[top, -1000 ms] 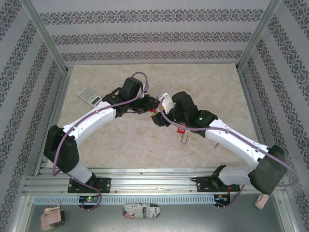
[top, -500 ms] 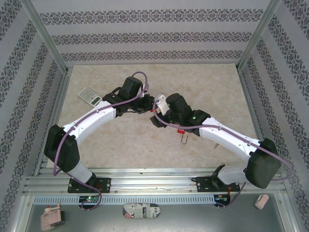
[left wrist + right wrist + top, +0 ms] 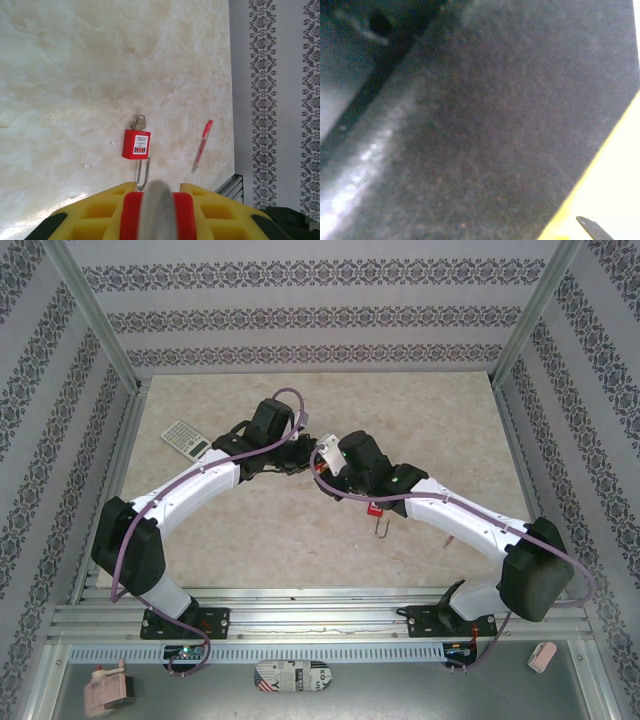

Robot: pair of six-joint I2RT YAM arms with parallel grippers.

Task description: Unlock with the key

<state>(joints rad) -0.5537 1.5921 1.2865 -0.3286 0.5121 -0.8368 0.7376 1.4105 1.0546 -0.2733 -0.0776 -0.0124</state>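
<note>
The pale marbled table [image 3: 250, 530] carries everything, and my two arms reach in over its middle until the wrists nearly meet. My left pincer [image 3: 300, 458] is closed to a narrow gap on a red block [image 3: 157, 212] with a grey metal bar running up its middle. Seen from the left wrist, the block sits squarely between my yellow fingers [image 3: 107, 202]. I take it for a padlock body, though it is too close and blurred to be sure. My right pincer [image 3: 322, 472] is just beside it, nose to nose with the left. Its own camera gives only dark blur and a strip of yellow, so I cannot tell how wide it stands or whether it has hold of anything. A calculator [image 3: 186, 437] lies well off by the left wall. The red padlock [image 3: 136, 145] lies flat on the table just beyond my right wrist, apart from both pincers. Its shackle [image 3: 143, 174] points toward me, and a red pen [image 3: 202, 146] lies near it. The key [image 3: 138, 121] sits at the padlock's far end, apparently already in the keyhole. The shackle has sprung. I judge the unlocking unfinished: neither pincer is on that key, and the work left is on the block in my left pincer.
</note>
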